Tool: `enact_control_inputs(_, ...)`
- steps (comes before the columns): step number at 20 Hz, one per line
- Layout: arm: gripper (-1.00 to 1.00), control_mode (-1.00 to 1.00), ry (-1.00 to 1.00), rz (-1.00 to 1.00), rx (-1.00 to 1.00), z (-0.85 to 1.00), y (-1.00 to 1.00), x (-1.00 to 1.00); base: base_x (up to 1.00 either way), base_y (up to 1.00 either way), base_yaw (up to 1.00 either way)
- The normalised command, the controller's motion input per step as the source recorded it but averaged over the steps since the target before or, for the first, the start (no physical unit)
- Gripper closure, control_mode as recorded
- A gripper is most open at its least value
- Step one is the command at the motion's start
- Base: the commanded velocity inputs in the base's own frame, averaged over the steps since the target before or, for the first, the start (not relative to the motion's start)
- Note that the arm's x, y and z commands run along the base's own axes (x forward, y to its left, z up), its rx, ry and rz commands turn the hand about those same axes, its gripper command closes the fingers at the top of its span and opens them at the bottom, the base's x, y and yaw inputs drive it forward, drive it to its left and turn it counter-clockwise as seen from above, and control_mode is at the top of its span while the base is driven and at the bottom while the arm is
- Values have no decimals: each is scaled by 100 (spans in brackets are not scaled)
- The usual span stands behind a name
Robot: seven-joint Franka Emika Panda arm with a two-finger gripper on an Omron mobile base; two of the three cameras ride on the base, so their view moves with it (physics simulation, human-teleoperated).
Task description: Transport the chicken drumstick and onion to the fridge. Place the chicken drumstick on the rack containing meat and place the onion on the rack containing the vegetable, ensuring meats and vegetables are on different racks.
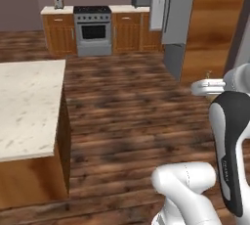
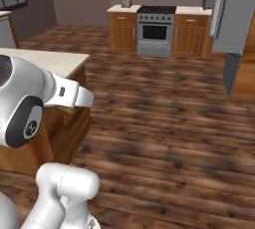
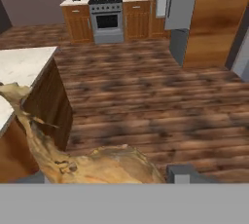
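**Meanwhile, the drumstick is riding in the gripper**

Here the chicken drumstick [image 3: 92, 162] is filling the lower left of the hand view, its thick pale-brown end lying low at the centre and its thin bone end reaching up toward the left edge. It is sitting right at the gripper [image 3: 109, 178], one dark finger tip [image 3: 182, 173] showing just to its right, so the jaws are closing on the meat.

The fridge [image 1: 168, 11] is standing at the upper right of the left base view, its grey door hanging open over the wooden floor [image 1: 132, 101]. A stove [image 1: 93, 28] is sitting at the top centre among wooden cabinets. The marble-topped island [image 1: 29, 101] is occupying the left side. The white arm [image 1: 229, 121] is rising along the right edge.
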Motion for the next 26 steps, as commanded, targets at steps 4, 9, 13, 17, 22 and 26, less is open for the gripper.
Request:
enact_control_inputs(4,100,100,0,0,0,0,0,0,100,-100,0)
enact_control_inputs(9,100,100,0,0,0,0,0,0,100,-68,0)
enact_control_inputs(13,100,100,0,0,0,0,0,0,100,-15,0)
enact_control_inputs(17,100,100,0,0,0,0,0,0,100,57,-13)
enact_control_inputs(22,100,100,0,0,0,0,0,0,100,37,-9)
enact_control_inputs(26,100,100,0,0,0,0,0,0,100,14,-8)
